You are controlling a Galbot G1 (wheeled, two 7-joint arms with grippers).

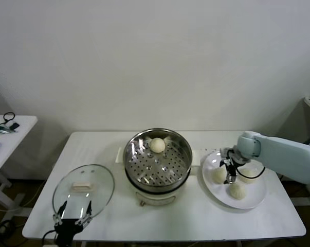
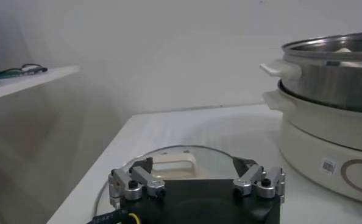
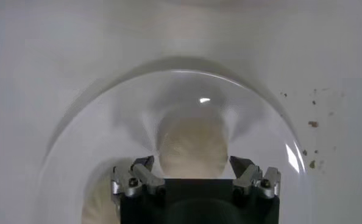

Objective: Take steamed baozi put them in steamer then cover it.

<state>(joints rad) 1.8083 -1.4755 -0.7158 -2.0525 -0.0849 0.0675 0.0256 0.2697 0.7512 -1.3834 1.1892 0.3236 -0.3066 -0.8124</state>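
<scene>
The steel steamer (image 1: 157, 167) stands mid-table on its white pot base (image 1: 153, 197), with one baozi (image 1: 157, 145) at its far side. Three more baozi (image 1: 219, 175) (image 1: 237, 191) (image 1: 249, 172) lie on a white plate (image 1: 210, 163) to the right. My right gripper (image 1: 229, 172) hangs open just over the plate. In the right wrist view its jaws (image 3: 192, 163) stand either side of one baozi (image 3: 192, 146). The glass cover (image 1: 84, 189) with its cream handle (image 1: 81, 186) lies flat at the front left. My left gripper (image 1: 71, 216) is open and empty at the cover's near edge.
The left wrist view shows the cover (image 2: 181, 159) just ahead of the left gripper (image 2: 193, 165), with the steamer (image 2: 333, 79) on its pot base (image 2: 327, 146) beside it. A side table (image 1: 5, 135) with small items stands at the far left.
</scene>
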